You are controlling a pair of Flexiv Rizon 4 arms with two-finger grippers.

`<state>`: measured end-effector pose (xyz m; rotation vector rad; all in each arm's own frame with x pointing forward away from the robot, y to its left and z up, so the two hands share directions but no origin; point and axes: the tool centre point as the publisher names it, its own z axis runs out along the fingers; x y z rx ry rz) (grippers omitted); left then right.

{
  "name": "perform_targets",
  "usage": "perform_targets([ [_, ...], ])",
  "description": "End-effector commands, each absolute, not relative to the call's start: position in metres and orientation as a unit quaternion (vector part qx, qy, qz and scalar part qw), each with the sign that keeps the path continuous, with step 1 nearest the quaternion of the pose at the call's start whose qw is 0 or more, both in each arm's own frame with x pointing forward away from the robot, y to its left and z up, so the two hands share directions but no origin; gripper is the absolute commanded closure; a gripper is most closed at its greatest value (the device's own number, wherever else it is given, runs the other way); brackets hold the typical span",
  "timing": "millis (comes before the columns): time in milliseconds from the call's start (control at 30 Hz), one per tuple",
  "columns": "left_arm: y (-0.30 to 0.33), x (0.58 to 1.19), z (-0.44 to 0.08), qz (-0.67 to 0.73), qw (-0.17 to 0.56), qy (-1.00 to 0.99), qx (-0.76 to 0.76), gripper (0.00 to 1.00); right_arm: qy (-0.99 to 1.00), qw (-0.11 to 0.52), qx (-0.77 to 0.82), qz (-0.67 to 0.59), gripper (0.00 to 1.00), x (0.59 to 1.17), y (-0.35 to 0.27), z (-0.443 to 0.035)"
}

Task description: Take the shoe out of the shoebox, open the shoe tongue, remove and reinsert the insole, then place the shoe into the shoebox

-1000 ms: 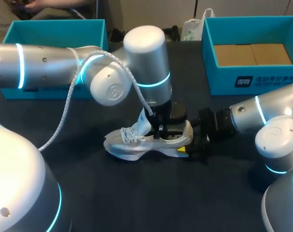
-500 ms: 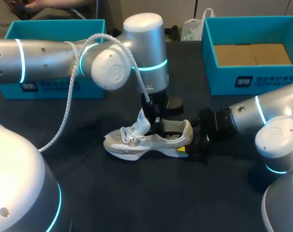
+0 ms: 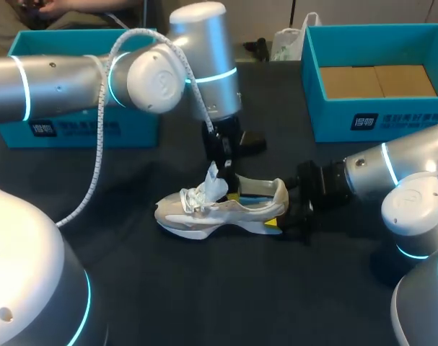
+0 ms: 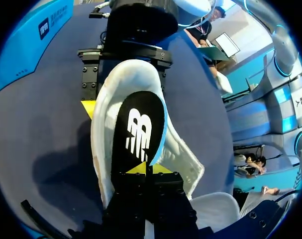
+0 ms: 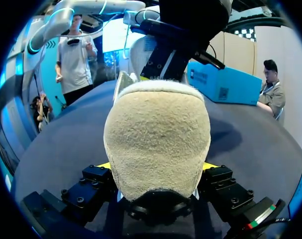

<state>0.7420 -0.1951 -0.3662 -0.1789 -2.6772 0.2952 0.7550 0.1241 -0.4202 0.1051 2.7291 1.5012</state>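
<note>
The left claw (image 4: 139, 168) was down inside the shoe (image 3: 211, 210) a second ago. Now it has gone up and back, toward the far edge of the table (image 3: 204, 288). It is closed tight on one end of the black insole (image 4: 138, 129) and pulls that end up. The other end looks like it is still in the shoe, by the heel. The shoe has not moved. It lies on its sole near the middle of the table, not in a box. The right claw (image 5: 155, 167) has stayed where it was. Its two fingers press the heel from both sides and hold the shoe down.

I think this means the insole is coming out now. It is not all the way out yet. After that it must go back in, and then the shoe must go in a box.

Now I count. There is one shoe. There is one insole. There are two blue boxes: one (image 3: 74, 130) at the far left corner of the table and one (image 3: 392, 119) at the far right corner. There are two arms, each with one claw.
</note>
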Motion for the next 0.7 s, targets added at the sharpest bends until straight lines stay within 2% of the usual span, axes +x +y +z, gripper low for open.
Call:
perform_targets([
  [33,-0.186,0.741,-0.356,0.117,0.221,-0.966,-0.060,1.00,0.877,0.013,0.034,0.480,1.00,0.755,0.127,-0.423],
  [700,-0.191,0.742,-0.316,0.175,0.210,-0.962,-0.018,1.00,0.877,0.013,0.034,0.480,1.00,0.755,0.127,-0.423],
])
